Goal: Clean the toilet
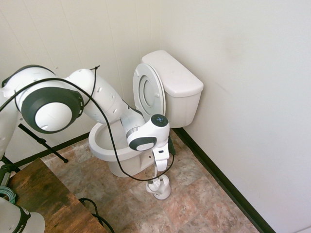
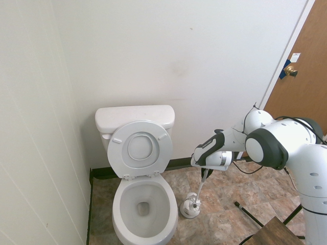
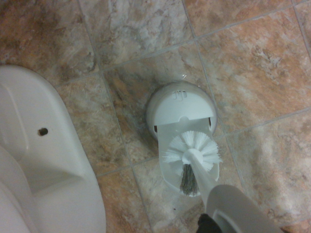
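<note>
The toilet [image 2: 144, 204] stands against the back wall, seat and lid raised against the tank, bowl open. Just beside its base, on the tiled floor [image 3: 252, 63], sits a small white brush holder [image 3: 182, 121]. The toilet brush [image 3: 192, 150] hangs bristles-down at the holder's mouth. The gripper [image 1: 160, 160] points straight down, closed tight on the brush handle directly above the holder.

The toilet [image 2: 143, 204] is white ceramic and stands on the mottled brown tile floor [image 2: 230, 224], its boxy tank [image 2: 134, 118] against the white wall. Seat and lid [image 2: 140, 148] are both raised, leaning upright against the tank. The oval bowl [image 1: 104, 143] lies open, its rim bare.
</note>
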